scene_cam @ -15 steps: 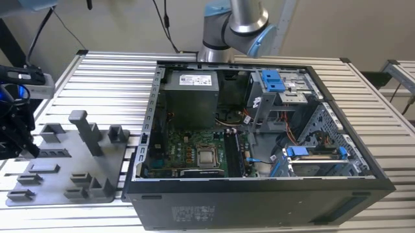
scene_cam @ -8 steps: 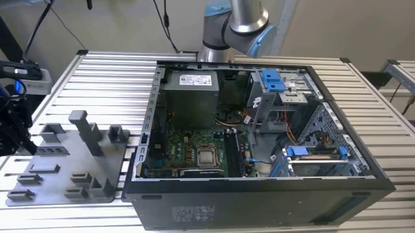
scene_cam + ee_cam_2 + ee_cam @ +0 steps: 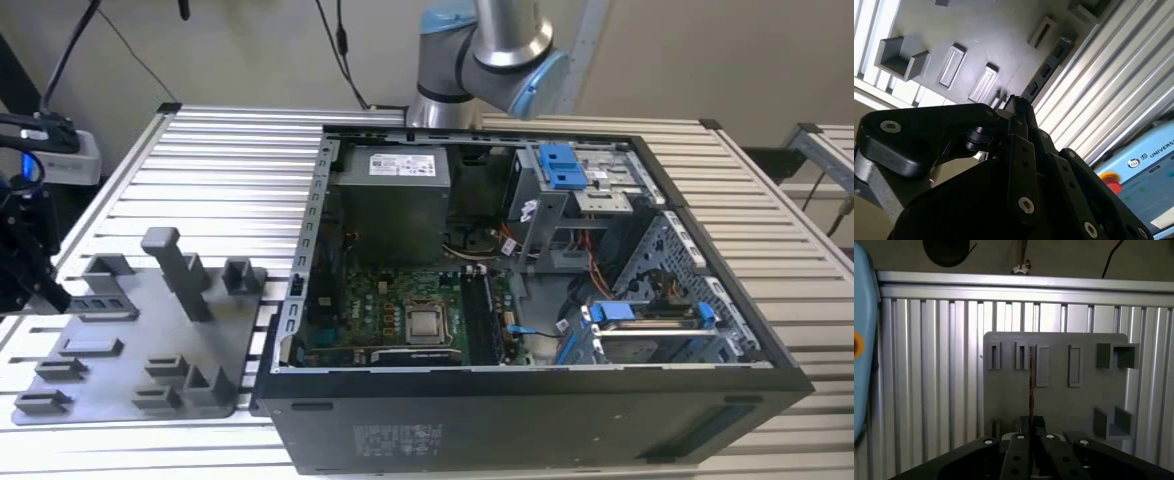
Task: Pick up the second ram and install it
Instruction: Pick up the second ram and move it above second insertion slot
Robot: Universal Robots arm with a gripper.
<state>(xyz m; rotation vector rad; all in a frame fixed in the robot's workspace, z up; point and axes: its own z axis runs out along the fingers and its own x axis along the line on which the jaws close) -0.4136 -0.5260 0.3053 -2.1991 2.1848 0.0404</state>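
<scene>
1. Second ram (image 3: 1045, 70): gripped in the tool (image 3: 1016, 102). The fingertips are pinched narrow on the stick's near end, with nothing else between them.
2. Long axis: it runs sideways out from the fingertips, across the tool. The first wrist view sees it edge-on, a thin dark line (image 3: 1030, 380) leaving the tool (image 3: 1030, 422) and crossing the tray.
3. Position: the stick is over the grey fixture tray (image 3: 989, 30). Its far end reaches about to the tray's edge, where the slatted bench (image 3: 1114, 90) begins. The second wrist view shows the face with the black chips.
4. Height: the stick overlaps the tray's pocket rims and doesn't sit inside a pocket, so my read is that it's lifted clear. I can't confirm the gap under it.
5. Target side: the open PC case (image 3: 534, 400) lies flat on the bench, just beside the tray (image 3: 114, 385), toward the exterior view's right. The green board (image 3: 387, 310) is on the case floor.
6. Key relation: tool and stick are on the tray side, apart from the board, and the case is across the tray's edge from them. It's a single arm, so there's no choice of which one reaches.
7. Status: the pickup looks done and the install isn't. I can't tell from the exterior view which memory slots are filled.
</scene>
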